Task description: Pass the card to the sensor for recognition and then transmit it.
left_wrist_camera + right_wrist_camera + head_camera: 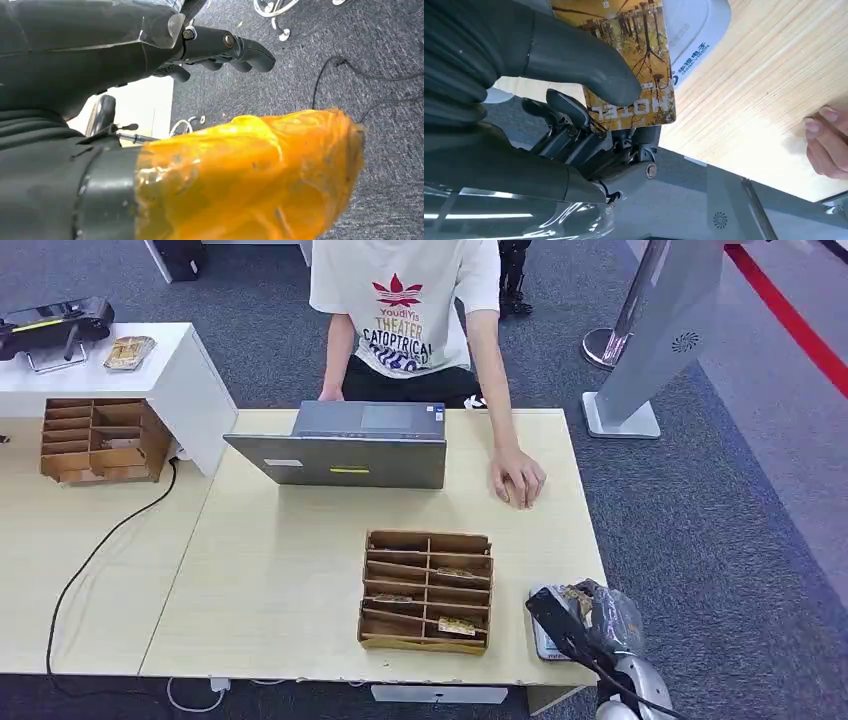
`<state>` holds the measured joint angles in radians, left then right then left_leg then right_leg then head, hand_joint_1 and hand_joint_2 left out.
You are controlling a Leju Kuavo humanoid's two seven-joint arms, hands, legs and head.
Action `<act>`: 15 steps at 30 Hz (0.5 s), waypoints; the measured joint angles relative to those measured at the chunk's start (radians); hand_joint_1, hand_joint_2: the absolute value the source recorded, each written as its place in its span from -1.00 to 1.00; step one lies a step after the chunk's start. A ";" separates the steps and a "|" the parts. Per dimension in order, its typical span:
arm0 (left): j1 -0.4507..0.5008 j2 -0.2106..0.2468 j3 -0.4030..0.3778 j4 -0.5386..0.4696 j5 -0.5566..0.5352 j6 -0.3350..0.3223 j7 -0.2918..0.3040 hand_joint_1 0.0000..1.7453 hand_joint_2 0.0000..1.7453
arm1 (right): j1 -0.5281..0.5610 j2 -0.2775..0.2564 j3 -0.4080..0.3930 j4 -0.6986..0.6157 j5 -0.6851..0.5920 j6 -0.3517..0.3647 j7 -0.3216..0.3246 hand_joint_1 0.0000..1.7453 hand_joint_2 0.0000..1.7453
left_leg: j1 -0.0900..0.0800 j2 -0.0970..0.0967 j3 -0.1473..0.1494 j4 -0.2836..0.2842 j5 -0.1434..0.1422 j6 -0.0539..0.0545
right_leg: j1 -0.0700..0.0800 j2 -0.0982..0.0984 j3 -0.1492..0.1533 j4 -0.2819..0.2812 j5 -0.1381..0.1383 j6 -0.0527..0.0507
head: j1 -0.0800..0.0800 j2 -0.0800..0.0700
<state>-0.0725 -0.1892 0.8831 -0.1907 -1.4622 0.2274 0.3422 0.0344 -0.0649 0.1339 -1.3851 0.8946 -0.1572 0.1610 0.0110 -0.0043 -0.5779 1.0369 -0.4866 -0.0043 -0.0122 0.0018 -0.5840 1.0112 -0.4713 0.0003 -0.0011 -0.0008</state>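
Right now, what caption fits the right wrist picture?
Right hand holds a yellow card over the white sensor.

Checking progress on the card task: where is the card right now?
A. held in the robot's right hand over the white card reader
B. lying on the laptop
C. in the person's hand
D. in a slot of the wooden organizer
A: the right hand pinches the yellow card under its thumb, just above the white card reader at the table edge.

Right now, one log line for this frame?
right hand: holds card over white sensor | left hand: empty, fingers open, hanging over floor | person's hand: on table
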 joint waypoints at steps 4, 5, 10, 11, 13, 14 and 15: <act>0.000 0.000 0.000 0.000 0.000 0.000 0.000 -1.00 -1.00 | 0.000 0.000 0.000 0.000 0.000 0.000 0.000 1.00 1.00 | 0.000 0.000 0.000 0.000 0.000 0.000 | 0.000 0.000 0.000 0.000 0.000 0.000 | 0.000 0.000; 0.000 0.000 0.000 0.000 0.000 0.000 0.000 -1.00 -1.00 | 0.000 0.000 0.000 0.000 0.000 0.000 0.000 1.00 1.00 | 0.000 0.000 0.000 0.000 0.000 0.000 | 0.000 0.000 0.000 0.000 0.000 0.000 | 0.000 0.000; 0.000 0.000 0.000 0.000 0.000 0.000 0.000 -1.00 -1.00 | 0.000 0.000 0.000 0.000 0.000 0.000 0.000 1.00 1.00 | 0.000 0.000 0.000 0.000 0.000 0.000 | 0.000 0.000 0.000 0.000 0.000 0.000 | 0.000 0.000; 0.000 0.000 0.000 0.000 0.000 0.000 0.000 -1.00 -1.00 | 0.000 0.000 0.000 0.000 0.000 0.000 0.000 1.00 1.00 | 0.000 0.000 0.000 0.000 0.000 0.000 | 0.000 0.000 0.000 0.000 0.000 0.000 | 0.000 0.000; 0.000 0.000 0.000 0.000 0.000 0.000 0.000 -1.00 -1.00 | 0.000 0.000 0.000 0.000 0.002 0.000 0.001 1.00 1.00 | 0.000 0.000 0.000 0.000 0.000 0.000 | 0.000 0.000 0.000 0.000 0.000 0.000 | 0.000 0.000; 0.000 0.000 0.000 0.000 0.000 -0.001 0.000 -1.00 -1.00 | 0.000 0.000 0.000 0.000 0.003 0.000 0.002 1.00 1.00 | 0.000 0.000 0.000 0.000 0.000 0.000 | 0.000 0.000 0.000 0.000 0.000 0.000 | 0.000 0.000; 0.000 0.000 0.000 0.000 0.000 -0.002 0.000 -1.00 -1.00 | 0.000 0.000 0.000 0.000 0.003 0.000 0.003 1.00 1.00 | 0.000 0.000 0.000 0.000 0.000 0.000 | 0.000 0.000 0.000 0.000 0.000 0.000 | 0.000 0.000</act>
<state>-0.0725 -0.1892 0.8831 -0.1907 -1.4622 0.2258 0.3422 0.0344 -0.0649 0.1339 -1.3851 0.8976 -0.1572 0.1644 0.0110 -0.0043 -0.5779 1.0369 -0.4866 -0.0043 -0.0122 0.0018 -0.5840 1.0112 -0.4713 0.0003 -0.0011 -0.0008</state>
